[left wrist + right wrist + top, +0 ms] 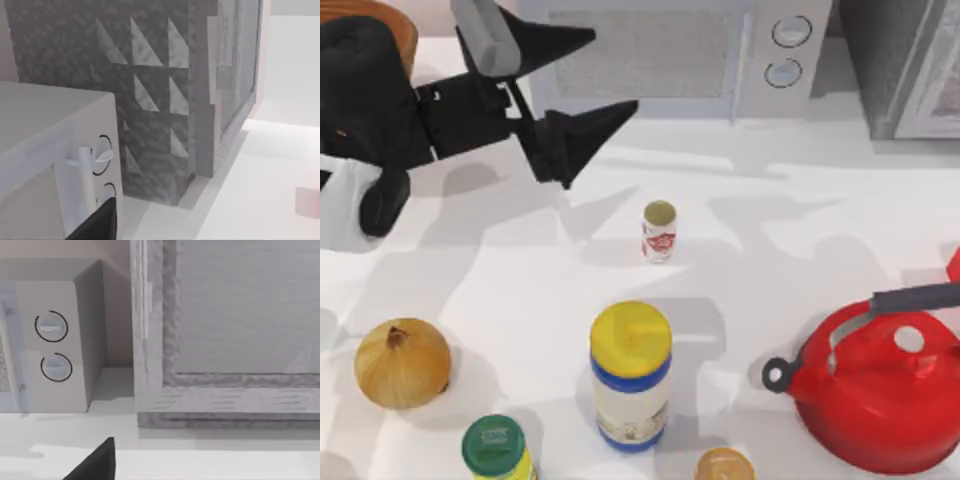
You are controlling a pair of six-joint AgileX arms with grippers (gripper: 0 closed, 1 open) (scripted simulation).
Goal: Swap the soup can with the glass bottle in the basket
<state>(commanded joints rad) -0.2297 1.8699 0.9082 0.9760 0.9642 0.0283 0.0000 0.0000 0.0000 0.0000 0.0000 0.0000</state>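
Risk first: your left gripper (588, 85) sits in the upper left of the frame, jaws spread wide and holding nothing, and the small red-and-white soup can (659, 231) stands at mid-frame on the white worktop (770, 190), well apart from it. The can is short and light, I judge, so a low or off-centre approach could knock it over or push it toward the tall white-and-blue container with the yellow lid (631, 375) below it. You also have the grey microwave (670, 55) just behind the jaws; a wide swing could clip it. The can stands upright, long axis vertical, olive-gold top facing up. The brown woven basket (390, 25) peeks out at the upper left corner, mostly hidden behind the arm. I cannot tell the right gripper's state.
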